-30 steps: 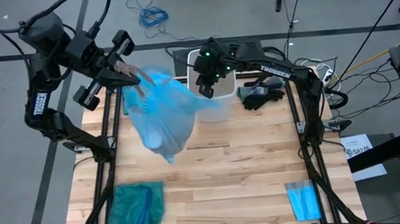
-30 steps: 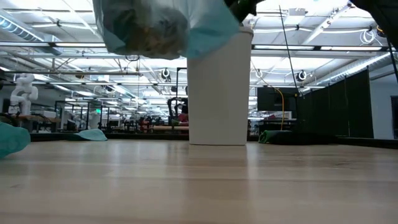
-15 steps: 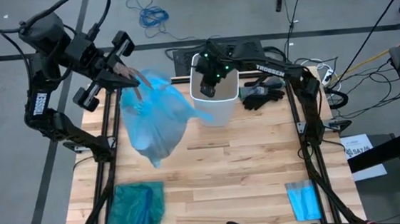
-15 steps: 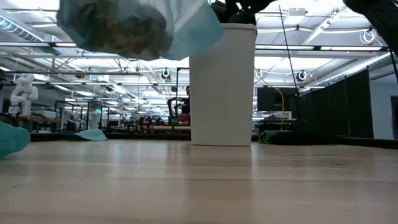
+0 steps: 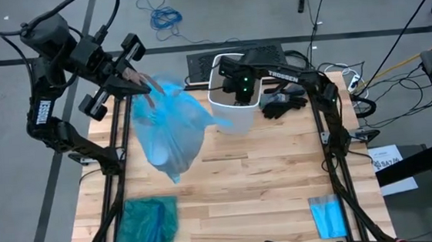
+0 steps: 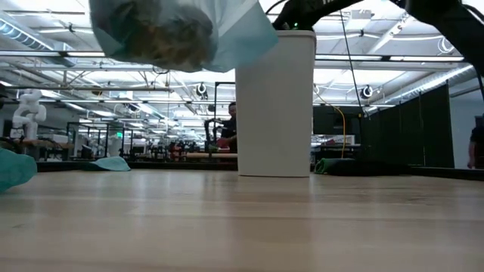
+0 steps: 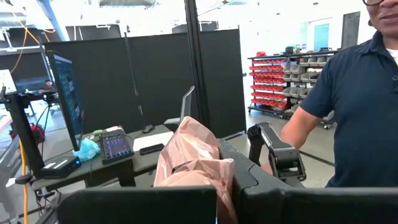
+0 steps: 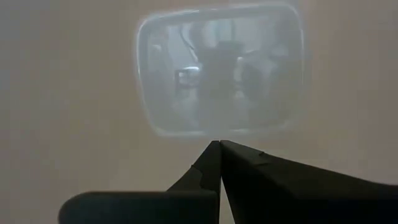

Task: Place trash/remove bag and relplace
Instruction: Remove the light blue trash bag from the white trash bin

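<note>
Left tool (image 5: 145,85) clamped on bag (image 5: 169,128) neck, bag hanging clear of table (image 5: 267,179); right tool (image 8: 219,147) closed, empty, inside white bin (image 5: 227,114).

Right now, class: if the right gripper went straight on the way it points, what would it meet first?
The right gripper, fingers shut, points down into the white bin. Going straight on, it would most likely meet the bin's bare floor first; nothing shows in between, though depth is unclear.

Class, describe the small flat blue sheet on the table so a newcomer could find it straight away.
Start at the wooden table and go to its near right corner, beside the right arm's frame. The folded blue sheet lies flat there, unlike the crumpled teal-green bag at the opposite near corner and the light-blue bag hanging above.
</note>
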Controlling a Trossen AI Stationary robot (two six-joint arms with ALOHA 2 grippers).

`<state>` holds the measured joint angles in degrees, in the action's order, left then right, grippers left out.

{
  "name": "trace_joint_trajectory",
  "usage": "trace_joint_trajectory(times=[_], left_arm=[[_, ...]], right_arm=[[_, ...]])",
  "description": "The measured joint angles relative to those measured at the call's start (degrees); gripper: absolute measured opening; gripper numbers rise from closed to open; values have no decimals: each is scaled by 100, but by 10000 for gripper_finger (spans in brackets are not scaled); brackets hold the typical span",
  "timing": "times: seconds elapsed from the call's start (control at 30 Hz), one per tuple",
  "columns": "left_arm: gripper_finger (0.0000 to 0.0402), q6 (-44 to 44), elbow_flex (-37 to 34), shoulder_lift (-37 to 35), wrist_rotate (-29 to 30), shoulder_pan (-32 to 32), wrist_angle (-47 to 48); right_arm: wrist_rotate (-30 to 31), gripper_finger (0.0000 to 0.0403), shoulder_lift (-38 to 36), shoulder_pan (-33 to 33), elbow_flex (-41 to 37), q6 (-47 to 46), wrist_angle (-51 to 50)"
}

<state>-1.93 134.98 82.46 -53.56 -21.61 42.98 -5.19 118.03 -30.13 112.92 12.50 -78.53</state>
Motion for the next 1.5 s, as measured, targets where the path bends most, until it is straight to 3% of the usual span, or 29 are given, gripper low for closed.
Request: trace_joint_trajectory(times=[0.43,0.9,1.17,1.4,1.5], left_arm=[[0,-42,0,-14,0,0,180],[0,-203,0,-35,-7,0,248],[0,-345,2,68,-7,0,236],[0,-338,1,72,-7,0,124],[0,-304,0,72,-7,0,125]], right_arm=[[60,0,-413,-29,-111,46,-669],[-99,0,-2146,-176,-2347,-704,891],[-260,0,-2706,-83,-2324,-1237,1728],[331,0,-2769,-139,-2184,-958,628],[378,0,-2779,-188,-2184,-903,617]])
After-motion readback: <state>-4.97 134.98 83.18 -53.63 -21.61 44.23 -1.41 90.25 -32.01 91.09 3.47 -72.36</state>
